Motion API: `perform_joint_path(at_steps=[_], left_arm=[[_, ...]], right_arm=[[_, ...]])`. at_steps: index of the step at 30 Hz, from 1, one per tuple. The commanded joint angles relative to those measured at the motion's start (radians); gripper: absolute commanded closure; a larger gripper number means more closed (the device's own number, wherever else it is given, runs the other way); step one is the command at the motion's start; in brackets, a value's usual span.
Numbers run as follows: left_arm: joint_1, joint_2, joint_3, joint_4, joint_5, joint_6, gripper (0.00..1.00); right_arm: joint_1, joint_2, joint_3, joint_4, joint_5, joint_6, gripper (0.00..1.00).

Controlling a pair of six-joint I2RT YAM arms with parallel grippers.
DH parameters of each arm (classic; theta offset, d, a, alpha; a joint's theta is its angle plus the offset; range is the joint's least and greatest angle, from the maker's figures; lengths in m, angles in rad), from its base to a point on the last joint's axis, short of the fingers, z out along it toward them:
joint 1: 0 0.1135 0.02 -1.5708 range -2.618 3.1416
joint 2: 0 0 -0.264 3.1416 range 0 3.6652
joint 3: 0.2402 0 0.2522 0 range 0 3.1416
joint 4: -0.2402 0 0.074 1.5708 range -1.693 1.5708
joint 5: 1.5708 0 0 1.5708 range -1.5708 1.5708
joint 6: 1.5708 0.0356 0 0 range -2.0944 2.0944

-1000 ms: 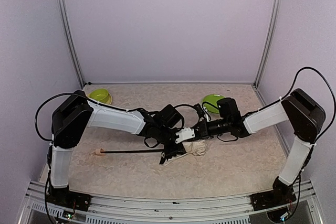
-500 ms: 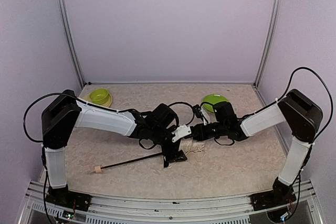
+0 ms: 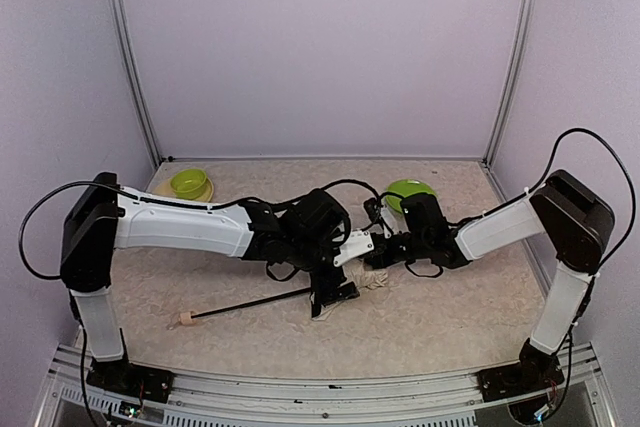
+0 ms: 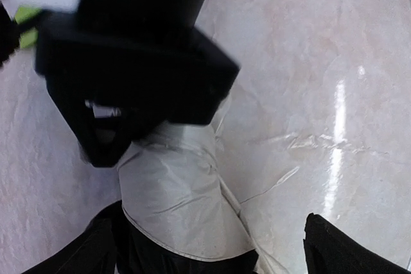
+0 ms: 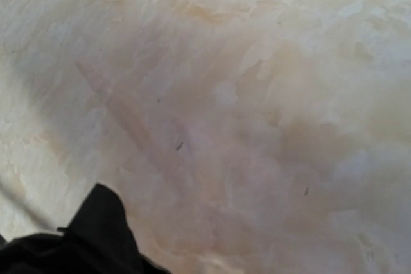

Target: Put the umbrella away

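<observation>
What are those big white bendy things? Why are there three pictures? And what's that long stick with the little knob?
Those are two robot arms, bolted at the near edge of the table. Each ends in a two-finger pincher called a gripper. The wide picture comes from a camera fixed above and behind them. The other two come from small cameras on the wrists, so they look close and blurry. On the table lie an umbrella, its thin black stick ending in a wooden knob, and two green bowls farther back. The left gripper is open, its fingers either side of the cream cloth, holding nothing. The right gripper is shut beside the cloth; whether it pinches any, I cannot tell.
</observation>
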Motion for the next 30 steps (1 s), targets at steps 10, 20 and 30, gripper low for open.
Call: perform_joint_path(at_steps=[10, 20, 30], left_arm=[[0.049, 0.120, -0.061, -0.049, -0.044, 0.047, 0.01], [0.091, 0.247, -0.040, -0.078, 0.090, 0.038, 0.04], [0.097, 0.260, -0.091, -0.138, 0.192, 0.067, 0.81]], right_arm=[[0.013, -0.013, -0.008, -0.094, 0.054, -0.028, 1.00], [0.013, -0.040, 0.021, -0.137, 0.061, -0.051, 1.00], [-0.041, -0.200, -0.060, -0.029, -0.033, 0.028, 1.00]])
